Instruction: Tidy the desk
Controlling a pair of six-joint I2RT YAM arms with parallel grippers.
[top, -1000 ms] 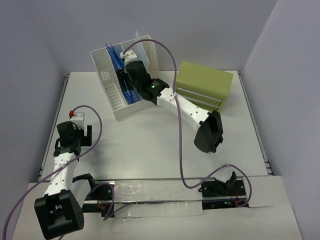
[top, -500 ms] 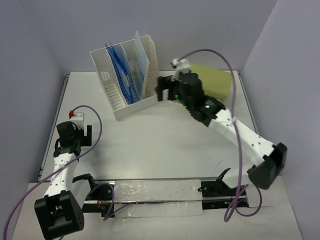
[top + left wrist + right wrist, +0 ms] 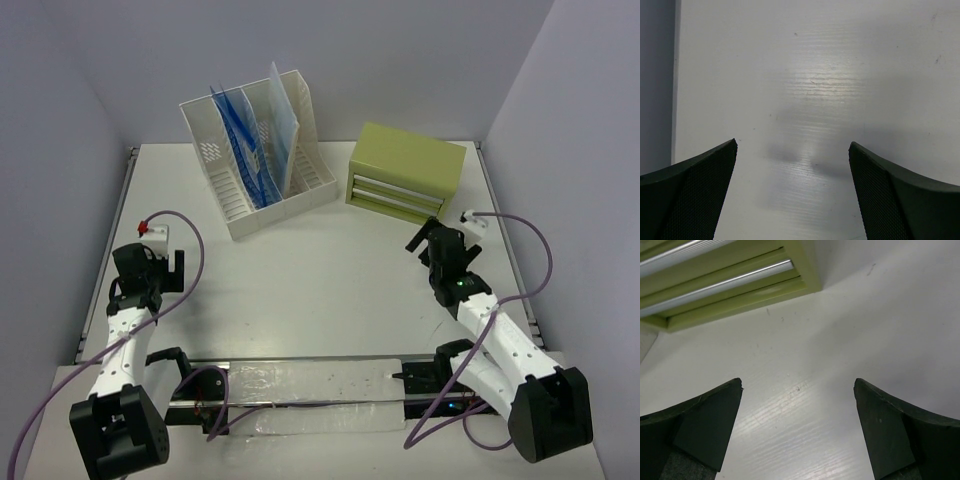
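Plain lavender-grey walls [image 3: 420,60] close in at the back and both sides under soft, even light.

The white bench [image 3: 300,275] carried two things near its far edge — a slotted file rack [image 3: 226,192] holding blue folders [image 3: 240,135], and, apart from it, an olive-green drawer box [image 3: 405,170].

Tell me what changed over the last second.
The right arm swung back from the white file rack toward its base. The right gripper, opened fully, now hovers empty over the desk before the olive-green drawer box. The pale blue folder stays standing in the rack. The left gripper, open, the rack and drawer box stayed put.
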